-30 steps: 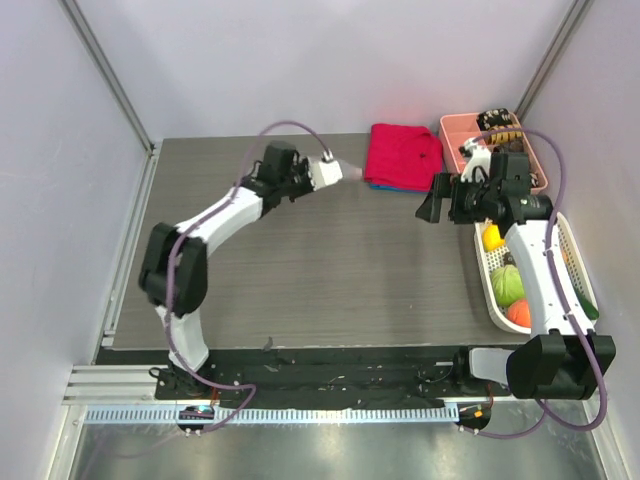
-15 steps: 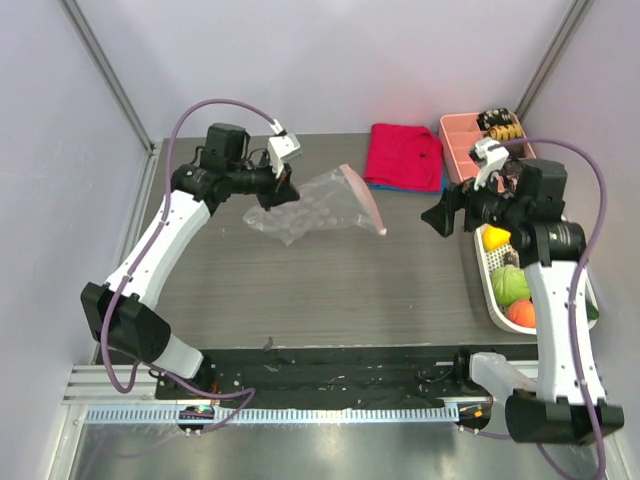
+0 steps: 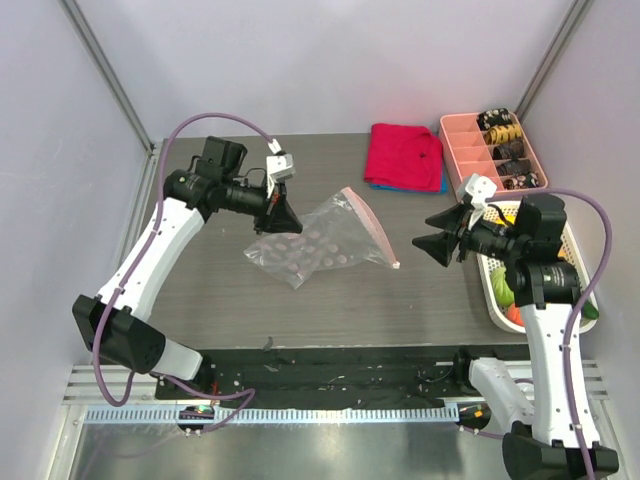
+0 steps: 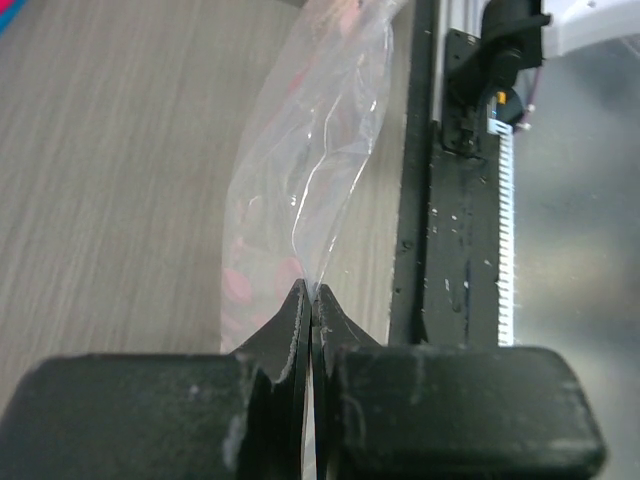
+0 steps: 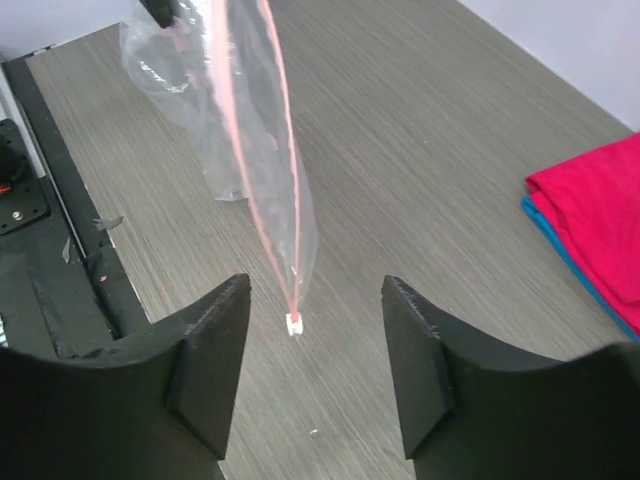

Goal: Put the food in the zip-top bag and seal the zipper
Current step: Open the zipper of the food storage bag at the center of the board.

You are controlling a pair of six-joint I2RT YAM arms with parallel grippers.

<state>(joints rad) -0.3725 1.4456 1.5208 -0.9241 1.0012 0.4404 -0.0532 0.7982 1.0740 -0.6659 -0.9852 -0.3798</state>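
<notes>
Food (image 3: 504, 284) mostly hidden behind right arm (image 3: 545, 325); left jaws pinch zip-top bag (image 3: 310, 245); right jaws spread near zipper (image 3: 371, 228).

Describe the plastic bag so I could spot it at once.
Look at the middle of the grey table. The bag is there, pinched by the left gripper. Unlike the folded red cloth behind it, it is clear and crinkly, with pink dots and a pink strip along one edge.
</notes>
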